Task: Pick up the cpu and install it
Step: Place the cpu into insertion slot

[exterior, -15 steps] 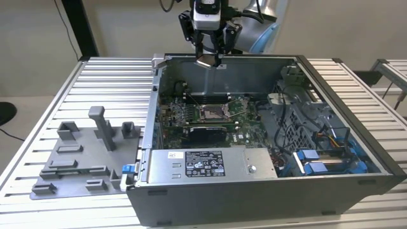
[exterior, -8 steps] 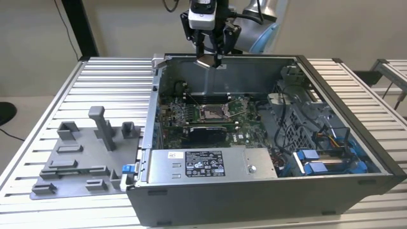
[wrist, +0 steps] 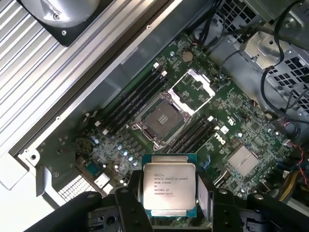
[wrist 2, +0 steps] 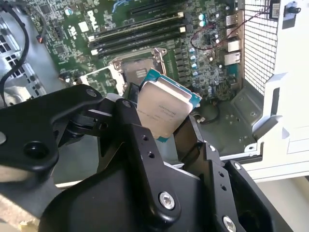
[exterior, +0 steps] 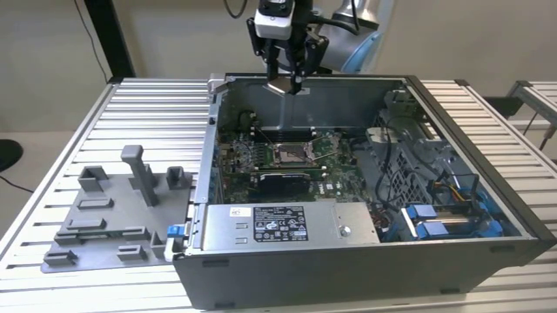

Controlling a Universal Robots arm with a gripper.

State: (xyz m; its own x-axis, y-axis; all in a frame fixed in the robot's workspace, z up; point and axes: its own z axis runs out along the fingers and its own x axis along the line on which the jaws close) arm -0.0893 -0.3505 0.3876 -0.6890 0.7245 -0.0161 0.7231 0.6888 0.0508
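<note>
Far to the exterior view's left of the socket (exterior: pixel 290 154), outside the case (exterior: pixel 348 287): grey fixture (exterior: pixel 113 215) lying on the slatted table (exterior: pixel 156 111), well apart from the arm. High above the socket, up by the case's rear rim: gripper (exterior: pixel 287 81), fingers (wrist 2: pixel 126 121) clamped on opposite edges of the cpu (wrist: pixel 169 187). Silver lid turned toward the wrist cameras, chip tilted rather than level in the second wrist view. No contact with the socket, clear air between. Socket looking open in the first wrist view, load frame (wrist: pixel 193 89) raised just beside it, seat dark and probably bare, pins too fine to make out. Memory slots (wrist: pixel 140 96) flanking the socket on both sides. In front of the socket in the exterior view: power supply (exterior: pixel 287 225). To the exterior view's right of the socket: cable runs and blue drive bays (exterior: pixel 435 225).

Pick-up done, judging by the firm grasp and the height above the socket. Install not yet done: cpu not lowered, not levelled or squared to the socket, not seated, not released, frame not closed over it
</note>
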